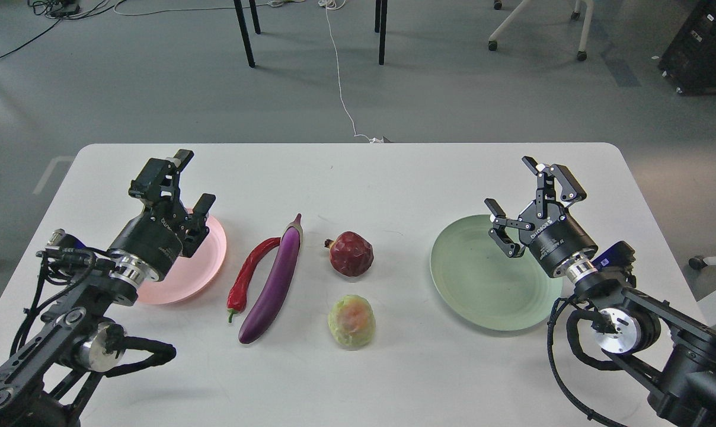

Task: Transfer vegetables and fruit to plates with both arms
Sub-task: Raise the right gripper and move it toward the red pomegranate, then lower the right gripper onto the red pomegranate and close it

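Note:
A purple eggplant point(273, 284) lies lengthwise at the table's middle, and a curved red chili pepper point(248, 274) rests against its left side. To their right sit a dark red fruit point(351, 254) and, nearer me, a yellow-green fruit point(351, 321) with a pink blush. The pink plate point(207, 261) is at the left, partly hidden by my left gripper point(187, 185), which hovers open and empty over it. The pale green plate point(482, 279) sits at the right, and my right gripper point(515, 198) is open and empty above its right side.
The white table point(358, 178) carries everything; its far edge runs behind both grippers. Beyond it are grey floor, black table legs point(245, 32), a white cable point(340, 83) and chair bases point(536, 29).

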Motion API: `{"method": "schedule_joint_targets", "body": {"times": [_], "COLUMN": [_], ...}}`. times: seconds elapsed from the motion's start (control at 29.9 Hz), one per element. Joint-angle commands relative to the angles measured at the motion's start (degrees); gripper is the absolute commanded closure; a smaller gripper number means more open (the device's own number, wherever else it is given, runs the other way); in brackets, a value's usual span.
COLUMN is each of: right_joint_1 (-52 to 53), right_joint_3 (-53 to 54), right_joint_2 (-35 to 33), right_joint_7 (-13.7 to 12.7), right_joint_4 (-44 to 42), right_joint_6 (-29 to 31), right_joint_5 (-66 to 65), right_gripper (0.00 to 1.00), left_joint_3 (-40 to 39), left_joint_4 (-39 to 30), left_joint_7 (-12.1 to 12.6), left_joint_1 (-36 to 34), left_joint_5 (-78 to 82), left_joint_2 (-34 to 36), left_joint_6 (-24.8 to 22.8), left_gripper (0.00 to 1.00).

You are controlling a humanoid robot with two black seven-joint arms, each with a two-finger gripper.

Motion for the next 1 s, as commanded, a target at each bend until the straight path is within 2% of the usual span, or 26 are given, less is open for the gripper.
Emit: {"method": "schedule_joint_targets", "body": {"times": [0.0, 0.1, 0.23, 0.33, 0.47, 0.53, 0.67, 0.8, 0.97], "right_joint_1": [0.5, 2.3, 12.4, 25.0, 41.6, 48.8, 56.6, 61.0, 62.2], "right_joint_3": [-0.3, -0.9, -7.0, -18.7, -36.8, -43.9, -54.2, -62.7, -69.7], "right_joint_2": [-0.5, -1.6, -4.1, -5.7, -4.9, -2.2, 4.4, 12.3, 21.6], "right_joint_7": [0.0, 0.0, 0.0, 0.0, 0.0, 0.0, 0.0, 0.0, 0.0], "right_joint_4": [0.0, 0.2, -0.3, -0.7, -1.5, -1.8, -3.9, -7.7, -13.1], "right_joint_6": [0.7, 1.6, 1.8, 1.8, 1.3, 0.7, -2.9, -3.7, -5.6], "right_joint_5": [-0.2, -1.1, -9.7, -19.0, -31.0, -37.4, -47.8, -53.9, -55.5], "right_gripper": [0.01, 0.01, 0.01, 0.01, 0.01, 0.01, 0.02, 0.02, 0.02], "left_joint_3": [0.1, 0.0, -0.2, -0.5, -0.7, -0.7, -0.8, -0.8, -0.8], "left_joint_4": [-0.1, -0.1, -0.1, -0.3, -0.6, -0.7, -0.9, -1.2, -1.8], "left_joint_7": [-0.1, 0.1, -0.3, -0.7, -2.8, -3.0, -3.1, -3.3, -3.3], "left_joint_1": [1.1, 1.0, 0.6, 0.4, 0.4, 0.4, 0.5, 0.7, 0.8], "left_joint_5": [0.6, 0.0, -0.1, -0.1, 0.0, 0.0, 0.0, 0.0, 0.0], "left_joint_2": [-0.1, 0.0, 0.3, 0.3, 0.3, 0.3, 0.6, 0.9, 1.1], "left_joint_6": [0.0, -0.2, -0.5, -0.5, -0.5, -0.4, -0.5, -0.5, -0.4], "left_gripper": [0.02, 0.02, 0.02, 0.02, 0.02, 0.02, 0.02, 0.02, 0.02]}}
